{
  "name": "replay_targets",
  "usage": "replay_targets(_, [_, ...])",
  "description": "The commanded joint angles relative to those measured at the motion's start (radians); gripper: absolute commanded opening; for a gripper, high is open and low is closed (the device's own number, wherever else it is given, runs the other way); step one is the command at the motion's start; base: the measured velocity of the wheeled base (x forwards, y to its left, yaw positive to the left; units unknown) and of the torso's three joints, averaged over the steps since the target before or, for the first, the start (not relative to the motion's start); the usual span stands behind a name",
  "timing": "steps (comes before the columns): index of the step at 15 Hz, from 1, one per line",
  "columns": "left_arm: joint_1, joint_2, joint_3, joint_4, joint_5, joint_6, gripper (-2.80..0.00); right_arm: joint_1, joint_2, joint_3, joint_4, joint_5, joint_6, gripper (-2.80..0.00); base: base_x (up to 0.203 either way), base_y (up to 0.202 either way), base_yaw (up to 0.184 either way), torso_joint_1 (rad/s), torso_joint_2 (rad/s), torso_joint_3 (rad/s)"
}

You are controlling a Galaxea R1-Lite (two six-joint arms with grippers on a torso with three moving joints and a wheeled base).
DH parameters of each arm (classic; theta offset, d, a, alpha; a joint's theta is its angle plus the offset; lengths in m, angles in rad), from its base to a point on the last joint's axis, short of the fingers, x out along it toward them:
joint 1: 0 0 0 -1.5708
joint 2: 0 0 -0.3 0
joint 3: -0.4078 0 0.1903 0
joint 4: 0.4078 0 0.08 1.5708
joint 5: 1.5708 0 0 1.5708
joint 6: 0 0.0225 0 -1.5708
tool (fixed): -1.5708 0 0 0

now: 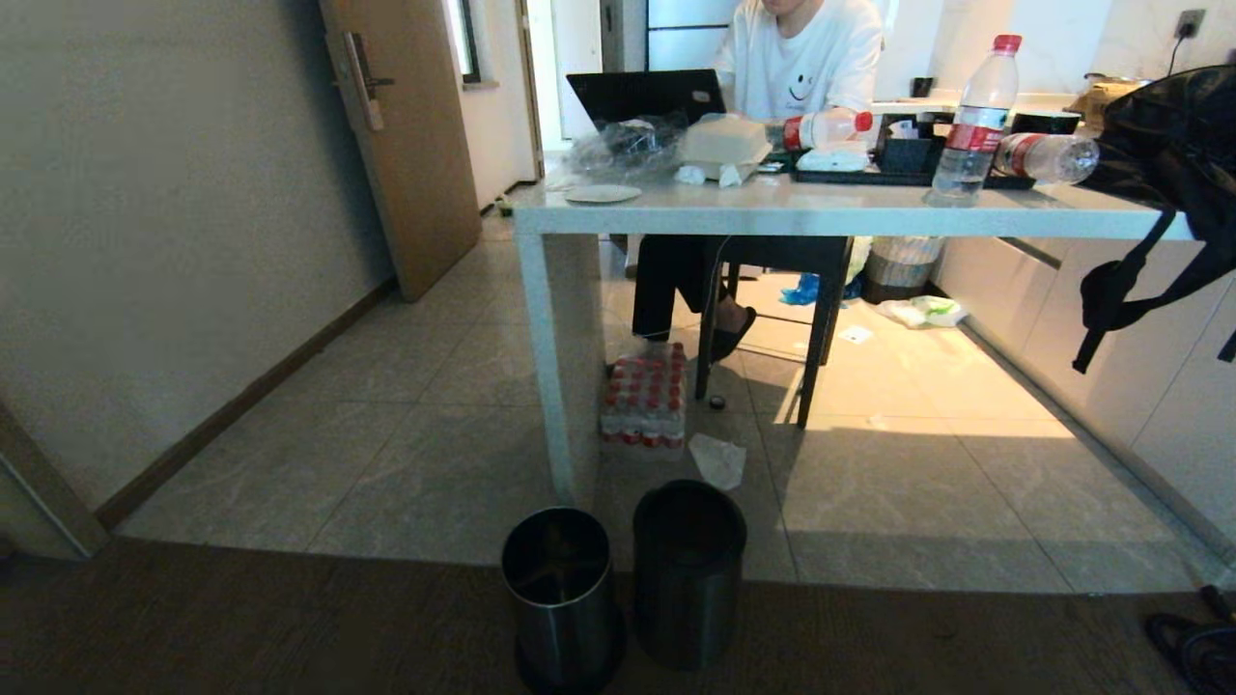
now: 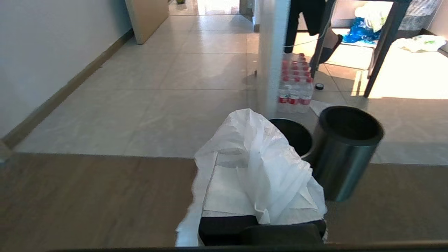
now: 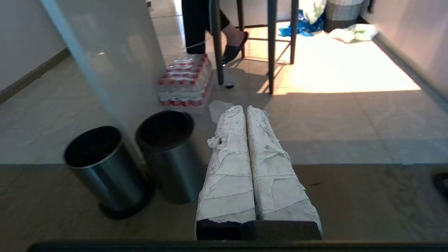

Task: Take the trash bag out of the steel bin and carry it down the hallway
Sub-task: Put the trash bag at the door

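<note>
1. Looking down from the head view: a shiny brushed-steel cylinder bin stands empty beside a matte black bucket, where dark wood flooring meets glossy grey tiles; a seated person works at a white table.
2. Left wrist view: the left gripper is clamped on the thin, crumpled white plastic trash bag; likely light, limp, slippery, best gripped by its gathered top.
3. Right wrist view: the right gripper, its fingers wrapped in white tape, is pressed together and empty.

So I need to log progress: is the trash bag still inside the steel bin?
No, the trash bag is bunched in the left tool, outside the steel bin.
</note>
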Motion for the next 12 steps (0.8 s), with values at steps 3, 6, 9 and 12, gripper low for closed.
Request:
replay_targets(3, [0.0,0.0,0.0,0.0,0.001,-0.003,-2.8,0.0,0.0,0.0,0.0,0.0,0.0,-2.8,0.0,0.192,0.0,0.005,0.0,0.002])
replay_targets(6, [0.0,0.001,0.0,0.0,0.002,-0.003,-2.8,0.001,0.0,0.0,0.0,0.0,0.0,-2.8,0.0,0.195,0.001,0.001,0.0,0.004])
replay_targets(9, [0.0,0.0,0.0,0.0,0.0,-0.002,-2.8,0.0,0.0,0.0,0.0,0.0,0.0,-2.8,0.0,0.193,0.001,0.0,0.0,0.0])
replay_targets(12, [0.0,0.0,0.0,0.0,0.002,-0.006,-2.8,0.001,0.0,0.0,0.0,0.0,0.0,-2.8,0.0,0.193,0.002,0.001,0.0,0.002])
